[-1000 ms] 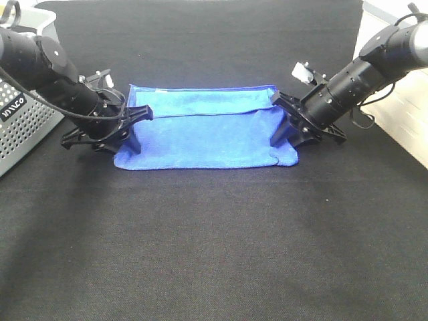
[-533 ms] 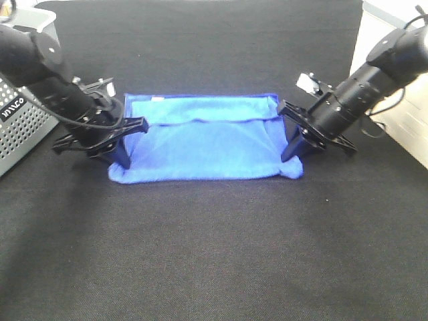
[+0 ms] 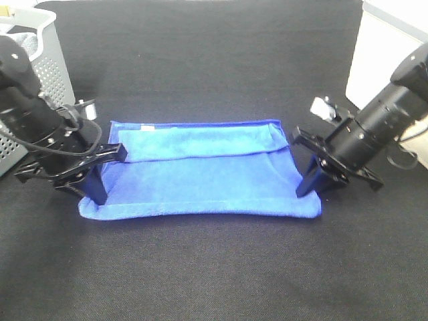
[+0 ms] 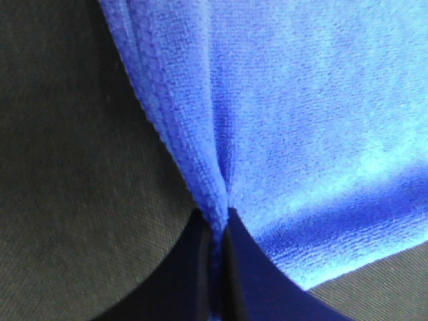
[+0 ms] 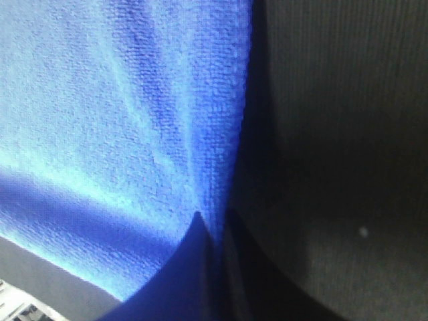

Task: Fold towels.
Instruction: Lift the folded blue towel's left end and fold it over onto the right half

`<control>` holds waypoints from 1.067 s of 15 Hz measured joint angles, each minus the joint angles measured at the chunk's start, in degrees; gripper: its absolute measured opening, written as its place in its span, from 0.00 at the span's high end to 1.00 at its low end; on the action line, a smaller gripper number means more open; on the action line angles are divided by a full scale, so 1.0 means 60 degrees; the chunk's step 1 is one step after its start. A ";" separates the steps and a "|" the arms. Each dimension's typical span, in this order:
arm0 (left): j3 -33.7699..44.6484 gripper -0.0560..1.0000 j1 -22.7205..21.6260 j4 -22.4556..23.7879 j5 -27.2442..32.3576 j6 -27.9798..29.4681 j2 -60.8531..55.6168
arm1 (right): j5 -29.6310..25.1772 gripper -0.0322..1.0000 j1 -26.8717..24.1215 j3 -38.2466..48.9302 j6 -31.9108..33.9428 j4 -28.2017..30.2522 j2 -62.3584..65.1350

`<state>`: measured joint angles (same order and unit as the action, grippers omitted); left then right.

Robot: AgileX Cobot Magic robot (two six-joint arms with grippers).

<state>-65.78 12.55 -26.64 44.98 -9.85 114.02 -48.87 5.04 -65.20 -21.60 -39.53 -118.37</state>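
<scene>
The bright blue towel lies stretched across the black table, its far edge folded over into a band. A small pale tag shows near its far left corner. My left gripper is shut on the towel's left side edge and my right gripper is shut on its right side edge. In the left wrist view the towel gathers to a pinch in the left gripper. The right wrist view shows the towel bunched into the right gripper in the same way.
A perforated grey basket with grey cloth in it stands at the far left, just behind my left arm. A white box-like object sits at the far right. The black cloth table surface extends toward the front.
Both grippers have shut on the towel's side edges. They moved toward the table's front and slightly outward, dragging the towel forward and stretching it wider.
</scene>
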 joint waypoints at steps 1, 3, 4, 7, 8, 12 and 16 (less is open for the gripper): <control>0.0029 0.94 0.0000 -0.0010 -0.0095 0.0000 -0.0153 | 0.0038 0.97 0.0000 0.0038 -0.0057 -0.0019 0.0048; -0.0057 0.94 0.0000 -0.0038 -0.0487 0.0000 -0.0392 | 0.0038 0.97 0.0000 -0.0115 -0.0086 -0.0067 0.0086; -0.0401 0.94 0.0000 -0.0048 -0.0793 0.0000 -0.0430 | 0.0048 0.97 0.0000 -0.0573 -0.0095 -0.0067 0.0086; -0.1241 0.94 0.0000 -0.0038 -0.1346 0.0076 -0.0439 | 0.0105 0.97 0.0000 -0.1881 -0.0048 -0.0048 0.0057; -0.1576 0.94 0.0000 -0.0038 -0.1451 0.0086 -0.0353 | 0.0086 0.97 0.0000 -0.2464 0.0010 0.0010 -0.0057; -0.2817 0.94 0.0000 0.0000 -0.1833 0.0172 0.0745 | -0.0334 0.97 0.0000 -0.4440 0.0487 0.0411 -0.1203; -0.3476 0.94 0.0000 0.0057 -0.2559 0.0286 0.1642 | -0.0210 0.97 0.0000 -0.5157 0.0697 0.0497 -0.2129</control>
<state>-86.63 12.55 -26.30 29.62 -8.14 123.87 -50.13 5.04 -96.14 -17.42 -36.55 -131.15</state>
